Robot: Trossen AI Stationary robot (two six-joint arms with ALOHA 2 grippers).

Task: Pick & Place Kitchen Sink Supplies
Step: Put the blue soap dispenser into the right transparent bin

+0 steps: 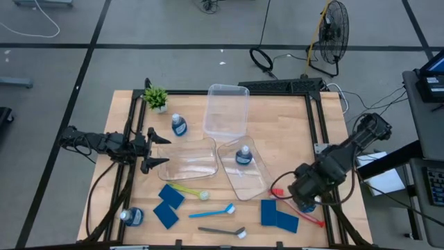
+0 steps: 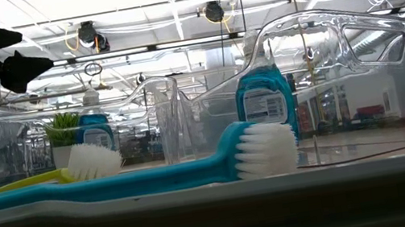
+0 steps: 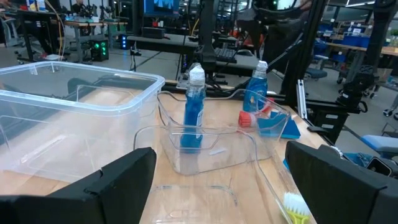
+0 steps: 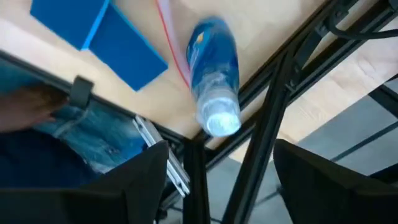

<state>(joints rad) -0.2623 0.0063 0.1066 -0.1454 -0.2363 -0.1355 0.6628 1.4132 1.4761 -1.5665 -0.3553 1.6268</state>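
My right gripper [image 1: 306, 196] [image 4: 217, 186] hangs open over the table's near right corner. Its fingers stand on either side of a blue-liquid bottle [image 4: 213, 68] with a white cap [image 4: 219, 120], above it and apart from it. That bottle [image 3: 255, 94] stands upright beside the red brush [image 1: 300, 210] and two blue sponges [image 1: 278, 217]. My left gripper [image 1: 155, 150] [image 3: 217, 193] is open at the left bin's left wall. A second bottle [image 1: 243, 155] [image 3: 194, 112] stands in the tilted bin, a third [image 1: 179, 125] on the table, and a fourth [image 1: 132, 217] stands near left.
Three clear bins: far [image 1: 227, 110], left [image 1: 186, 160], tilted middle [image 1: 253, 179]. Yellow-green [image 1: 187, 189], light-blue [image 1: 211, 210] and dark-grey [image 1: 220, 230] brushes and two sponges [image 1: 168, 205] lie near. A potted plant [image 1: 156, 98] stands far left. A person's jeans [image 4: 81, 134] show beyond the near edge.
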